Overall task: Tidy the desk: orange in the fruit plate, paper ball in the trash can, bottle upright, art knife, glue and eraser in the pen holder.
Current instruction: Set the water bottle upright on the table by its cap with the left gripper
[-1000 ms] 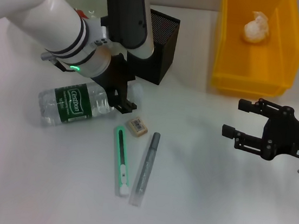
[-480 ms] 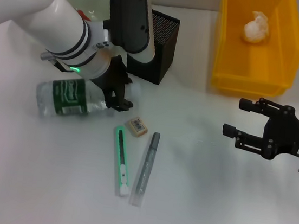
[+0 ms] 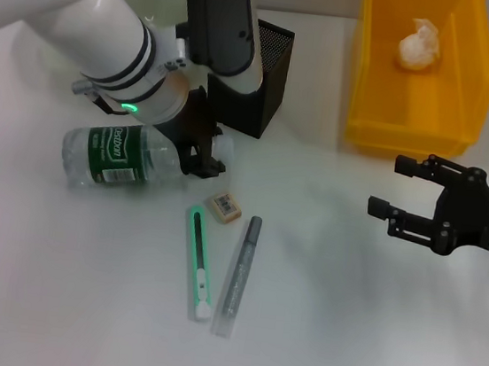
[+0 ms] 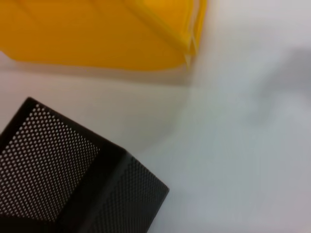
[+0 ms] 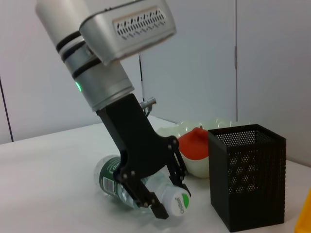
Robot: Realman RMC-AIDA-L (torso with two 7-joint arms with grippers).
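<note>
left claw (image 5: 163, 196) pinching clear ribbed bottle (image 3: 121, 157) neck; right claw (image 3: 397, 187) spread

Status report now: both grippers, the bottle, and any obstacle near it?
Left gripper shut on bottle neck, bottle lying on its side. Right gripper open, idle beside yellow bin. Pen holder and eraser close by.

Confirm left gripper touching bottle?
Touching. The right wrist view shows the left gripper with its fingers closed around the neck of the lying bottle by the cap; the head view agrees.
</note>
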